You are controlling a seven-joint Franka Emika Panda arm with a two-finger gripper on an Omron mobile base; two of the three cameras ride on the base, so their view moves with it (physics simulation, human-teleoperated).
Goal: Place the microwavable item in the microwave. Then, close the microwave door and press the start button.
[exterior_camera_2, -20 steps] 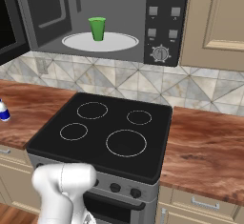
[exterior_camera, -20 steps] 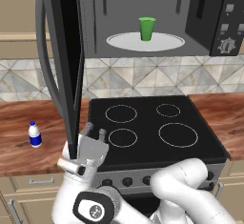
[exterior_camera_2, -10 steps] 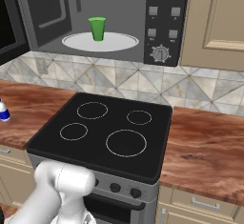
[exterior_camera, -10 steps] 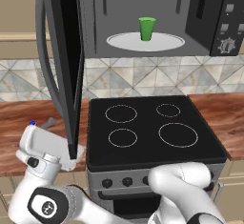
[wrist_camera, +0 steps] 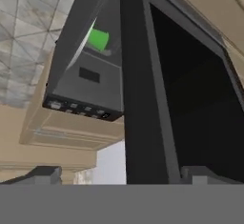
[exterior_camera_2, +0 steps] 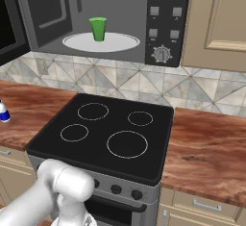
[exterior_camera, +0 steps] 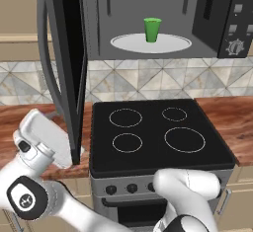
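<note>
The green cup (exterior_camera: pixel 152 29) stands upright on the white turntable (exterior_camera: pixel 129 45) inside the microwave (exterior_camera: pixel 163 9), a little right of the plate's middle as seen from my left side. From my right side the same cup (exterior_camera_2: pixel 98 28) sits on the plate's left half, with the control panel (exterior_camera_2: pixel 164 13) and its knob (exterior_camera_2: pixel 162 54) to the right of the cavity.

The microwave door (exterior_camera: pixel 69 63) hangs wide open, swung out to the left and seen almost edge-on, its lower corner reaching down over the left edge of the black stove (exterior_camera: pixel 158 130). My hand is low on the left, just beside that lower door edge, over the wooden counter (exterior_camera: pixel 20 120).

My gripper (wrist_camera: pixel 121 175) has its jaws spread wide, holding nothing; the two tips (wrist_camera: pixel 45 174) rise on either side of the door's edge, which runs up between them. Looking along the hand, I see the door's black window (wrist_camera: pixel 190 99) on one side and the cup (wrist_camera: pixel 98 39) inside the cavity beyond.

A white bottle with a blue label (exterior_camera_2: pixel 3 112) stands on the counter at the far left, well apart from the stove.
</note>
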